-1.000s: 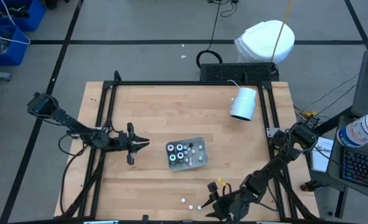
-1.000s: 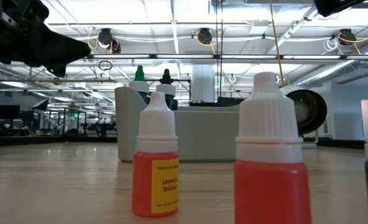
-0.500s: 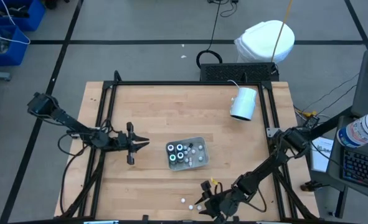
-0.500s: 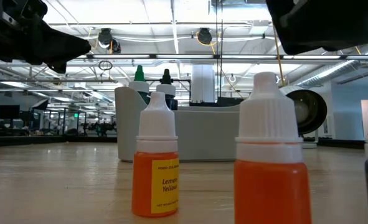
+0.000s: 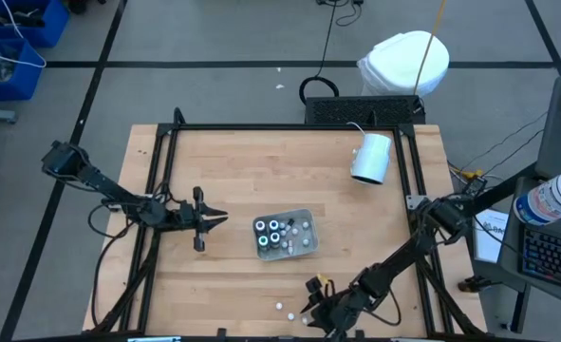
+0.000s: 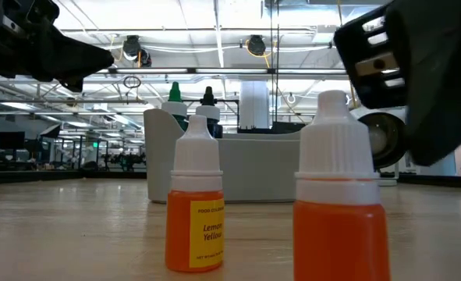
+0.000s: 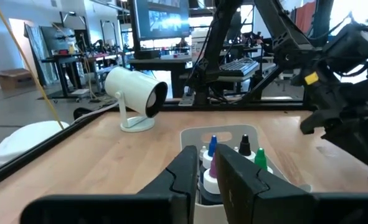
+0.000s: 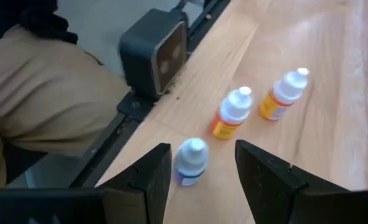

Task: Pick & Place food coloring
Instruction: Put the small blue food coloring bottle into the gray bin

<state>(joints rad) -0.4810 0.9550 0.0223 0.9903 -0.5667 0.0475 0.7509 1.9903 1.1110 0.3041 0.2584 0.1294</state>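
- The wooden table (image 5: 261, 171) is being framed by a black metal rail, and grey floor marked with dark lines is being shown around it.
- A grey tray (image 5: 304, 249) is being shown near the table's middle, and capped food coloring bottles (image 5: 273, 233) are being held upright inside it.
- Three loose food coloring bottles are being shown at the table's near edge: an orange bottle (image 8: 232, 114), another orange bottle (image 8: 284, 93) labelled "Lemon Yellow" in the low view, and a dark bottle (image 8: 190, 160).
- The right gripper (image 8: 199, 165) is being held above the dark bottle with its fingers apart; nothing is being gripped.
- The left gripper (image 5: 214, 220) is being held left of the tray, apart from it, with its fingers nearly together and a narrow gap showing between them.
- A white cylindrical device (image 5: 371, 158) is being shown on the far right of the table.
- Ceiling lights, beams and distant workstations are being shown beyond the table in the low view.
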